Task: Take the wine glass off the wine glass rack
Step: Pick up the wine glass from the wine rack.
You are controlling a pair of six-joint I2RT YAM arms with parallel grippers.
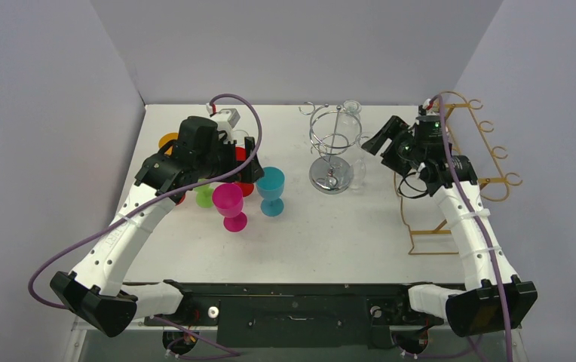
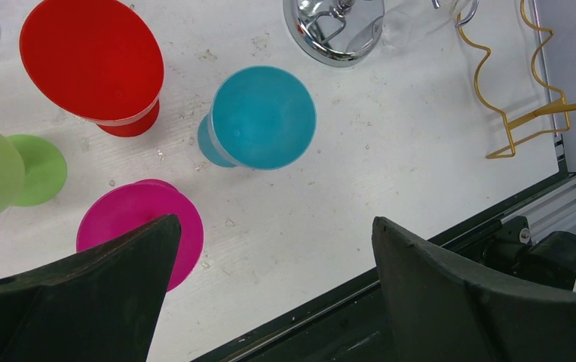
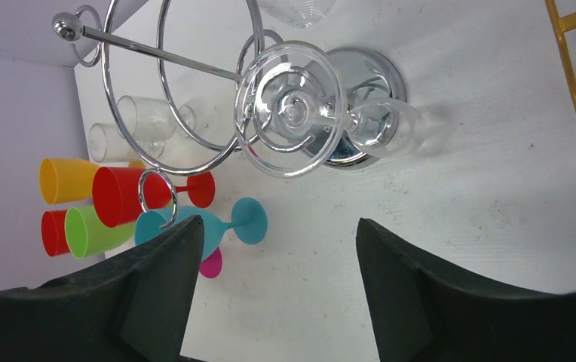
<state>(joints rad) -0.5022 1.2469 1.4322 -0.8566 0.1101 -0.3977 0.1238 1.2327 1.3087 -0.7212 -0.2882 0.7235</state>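
Clear glass hangs upside down by its foot on the rack, right side, so it probably needs to slide out sideways. Right gripper faces it, spread wide, not touching. Left gripper, also spread, hovers over the cups.

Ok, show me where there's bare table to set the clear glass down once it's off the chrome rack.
Freest: the table strip between the chrome rack, the teal cup, the gold rack and the near edge. Crowded: the left side, where the pink cup and other coloured cups cluster under the left arm.
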